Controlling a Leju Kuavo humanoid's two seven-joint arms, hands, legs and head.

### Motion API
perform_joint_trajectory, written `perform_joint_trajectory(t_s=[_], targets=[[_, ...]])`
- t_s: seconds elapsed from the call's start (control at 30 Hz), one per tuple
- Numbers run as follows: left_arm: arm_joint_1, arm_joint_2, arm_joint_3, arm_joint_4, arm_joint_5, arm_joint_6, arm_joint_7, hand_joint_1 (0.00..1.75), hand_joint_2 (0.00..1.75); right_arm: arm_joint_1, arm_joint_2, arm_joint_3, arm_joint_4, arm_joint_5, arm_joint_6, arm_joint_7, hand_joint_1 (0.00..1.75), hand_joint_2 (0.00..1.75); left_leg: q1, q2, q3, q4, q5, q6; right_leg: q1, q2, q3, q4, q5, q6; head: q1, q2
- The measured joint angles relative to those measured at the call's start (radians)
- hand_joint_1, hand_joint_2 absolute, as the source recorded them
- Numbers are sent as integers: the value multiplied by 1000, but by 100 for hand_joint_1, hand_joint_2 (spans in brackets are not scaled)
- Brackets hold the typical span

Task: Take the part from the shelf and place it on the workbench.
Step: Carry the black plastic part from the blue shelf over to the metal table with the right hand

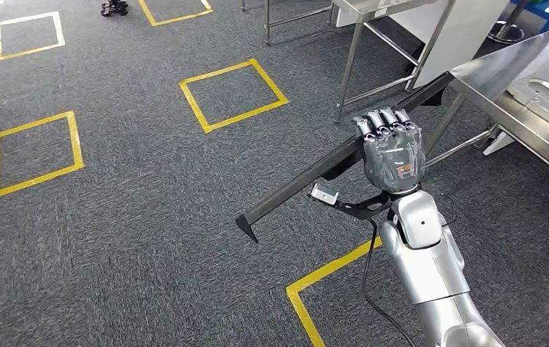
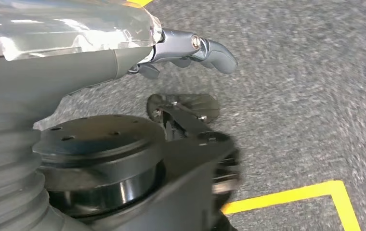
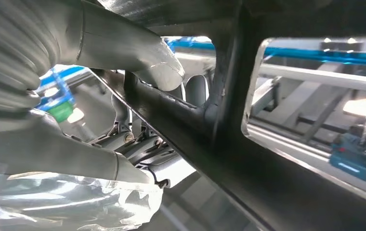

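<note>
Head view: right arm (image 1: 430,267) comes up from the lower right, forearm raised, right hand (image 1: 392,148) held back-of-hand to the camera w/ fingers (image 1: 381,121) curled over the top. It's clamped on the part (image 1: 315,171), a long black bar gripped roughly mid-length, closer to its far end. Part is carried in the air over the carpet (image 1: 134,188), slanting from a pointed near-left end low in frame up to its far-right end, which sits right by the edge of the workbench (image 1: 503,69); can't tell if it touches. Workbench is steel, at upper right, w/ pale flat pieces lying on it. Black bracket w/ a small silver clip (image 1: 323,194) sticks out at the wrist, just under the part; a black cable hangs down along the arm.

Right wrist view: thumb (image 3: 152,60) presses on one side of the part (image 3: 229,144), darker fingers wrap the other side, so the grip is closed around the black frame. Blurred steel bars and blue bits behind.

Left wrist view: left hand (image 2: 190,50) hangs over the carpet (image 2: 306,96), pointing down toward the floor, holding nothing. Fingers look loosely bent, thumb out; can't tell from this angle whether they're spread or closed.

Yellow tape squares (image 1: 232,95) mark the carpet; one tape corner (image 1: 322,278) lies on the floor below the right forearm.
</note>
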Motion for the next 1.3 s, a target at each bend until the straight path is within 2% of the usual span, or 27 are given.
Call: perform_joint_trajectory(t_s=[0.07,0.1,0.13,0.17,0.23,0.27,0.3,0.33,0.37,0.4,0.43,0.47,0.53,0.6,0.67,0.73,0.8,0.87,0.9,0.93,0.97,1.03,1.1,1.17,1.2,1.23,1.3], targets=[[0,1,0,0,0,-5,-1,0,175,-1,4,-2,0,1,0,1,175,175,2,-39,32,-73,22,5,-3,25,-8,5,1,14,0,0],[0,2,0,0,0,-7,-1,0,175,-1,4,-3,-1,2,0,1,175,175,0,-38,35,-77,20,9,-6,38,-12,3,3,22,0,0],[-1,2,0,0,0,-9,-1,0,175,-1,4,-5,-1,2,0,1,175,175,-1,-25,36,-80,24,17,-9,49,-15,0,7,30,0,0],[-2,3,0,0,0,-10,-1,0,175,0,4,-7,-2,2,0,2,175,175,-3,-11,39,-87,28,25,-9,42,-18,1,7,36,0,0],[-4,4,1,0,0,-13,-1,0,175,-3,4,-11,-4,2,-1,2,175,175,-3,17,44,-101,37,41,-5,-17,-38,43,-22,44,1,0],[-3,4,1,0,0,-14,-1,0,175,-5,5,-13,-4,2,-1,3,175,175,-4,31,45,-105,39,45,-4,-57,-60,93,-51,47,2,0],[-2,5,2,0,0,-15,0,0,175,-7,5,-14,-3,1,-1,2,175,175,-6,44,44,-106,39,47,-5,-81,-90,156,-83,50,2,0],[-1,6,3,0,0,-16,0,0,175,-8,6,-14,-2,-2,-1,0,175,175,-8,59,44,-106,38,48,-6,-92,-120,218,-108,52,2,0],[0,6,4,0,1,-16,2,0,175,-8,6,-14,0,-4,-1,-3,175,175,-9,74,43,-106,37,49,-7,-96,-138,258,-118,54,2,0],[0,7,6,0,3,-16,3,0,175,-8,6,-15,1,-6,-1,-8,175,175,-10,88,43,-105,35,49,-7,-98,-140,265,-111,54,2,0],[0,7,8,0,6,-14,4,0,175,-9,7,-15,2,-8,-1,-14,175,175,-11,102,45,-105,33,48,-6,-103,-118,229,-86,53,2,0],[0,7,10,0,8,-11,5,0,175,-12,9,-16,3,-9,-1,-19,175,175,-12,115,47,-105,31,47,-4,-115,-80,161,-53,49,2,0],[-1,7,14,0,13,-1,6,0,175,-23,18,-16,5,-9,-1,-30,175,175,-17,138,52,-104,25,41,8,-156,-8,29,-11,36,2,0],[-1,6,17,0,17,8,6,0,175,-33,29,-16,8,-7,-1,-35,175,175,-21,159,55,-104,20,34,19,-169,12,-15,-7,24,2,0],[-4,6,18,0,19,13,6,0,175,-37,36,-16,11,-5,-1,-36,175,175,-21,174,60,-103,15,24,16,-144,12,-20,-2,14,2,0],[-5,6,21,0,20,14,6,0,175,-42,43,-16,12,-5,-1,-37,175,175,-18,132,48,-65,-13,14,7,-123,18,-31,4,3,2,0],[-3,7,23,0,20,9,6,0,175,-50,54,-16,16,-4,-1,-35,175,175,-13,72,-6,55,-75,6,2,-101,21,-35,7,-5,1,0],[2,9,24,0,19,0,5,0,175,-51,63,-16,20,1,-1,-31,175,175,-8,55,-70,182,-119,1,3,-73,20,-33,7,-7,1,0],[3,11,25,0,18,-4,5,0,175,-50,65,-16,21,4,-1,-28,175,175,-6,54,-81,197,-111,-1,2,-57,20,-31,7,-6,1,0],[5,12,25,0,18,-7,5,0,175,-50,67,-16,23,6,-1,-25,175,175,-4,52,-74,174,-85,-2,1,-42,20,-29,6,-5,1,0],[5,14,25,0,16,-10,5,0,175,-50,67,-16,23,8,-1,-21,175,175,0,43,-49,112,-45,-4,0,-26,20,-25,4,-2,1,0],[7,16,25,0,12,-15,5,0,175,-51,68,-16,23,10,-1,-14,175,175,12,-13,6,-21,16,-6,-3,2,13,-13,0,8,1,0],[8,17,25,1,8,-21,4,0,175,-51,69,-16,23,10,-1,-10,175,175,15,-52,27,-74,26,-3,-6,29,-2,-4,0,23,2,0],[7,19,25,0,7,-24,2,0,175,-46,67,-18,23,9,-1,-9,175,175,12,-29,29,-80,28,9,-13,52,-11,-5,5,39,2,0],[6,20,25,0,6,-24,2,0,175,-44,66,-19,22,9,-1,-8,175,175,11,-14,31,-85,31,17,-12,40,-15,-1,2,44,2,0],[6,20,25,0,6,-25,1,0,175,-43,64,-20,21,8,-1,-7,175,175,12,1,35,-92,35,24,-10,13,-24,16,-9,49,3,0],[6,21,26,1,5,-26,0,0,175,-42,62,-21,19,6,-1,-6,175,175,9,31,39,-99,37,34,-5,-63,-70,113,-61,54,4,0]])
